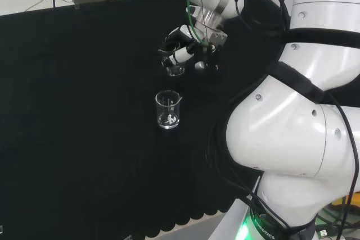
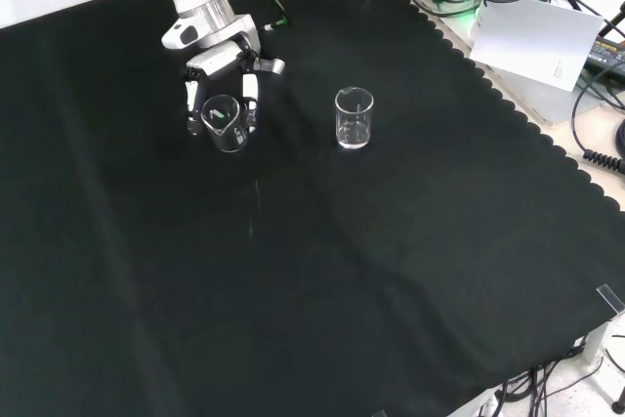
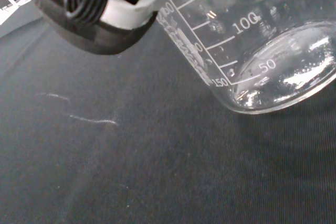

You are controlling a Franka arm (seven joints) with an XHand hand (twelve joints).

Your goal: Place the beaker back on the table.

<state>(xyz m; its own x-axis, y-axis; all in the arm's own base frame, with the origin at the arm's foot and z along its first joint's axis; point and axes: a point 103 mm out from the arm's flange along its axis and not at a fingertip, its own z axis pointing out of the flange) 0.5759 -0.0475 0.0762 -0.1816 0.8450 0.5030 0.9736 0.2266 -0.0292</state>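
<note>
robot hand (image 1: 181, 49) curled round beaker (image 1: 175, 69), second beaker (image 1: 168, 109) nearer

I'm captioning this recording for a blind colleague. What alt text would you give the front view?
A black and white robot hand reaches in from the top, its fingers curled round a small clear glass beaker just over the black cloth. A second clear glass beaker stands upright on the cloth to its right, apart from it.

obstacle: 1 free beaker (image 2: 354, 117) near hand (image 2: 223, 80) | elsewhere: bare cloth (image 2: 371, 280)
</note>
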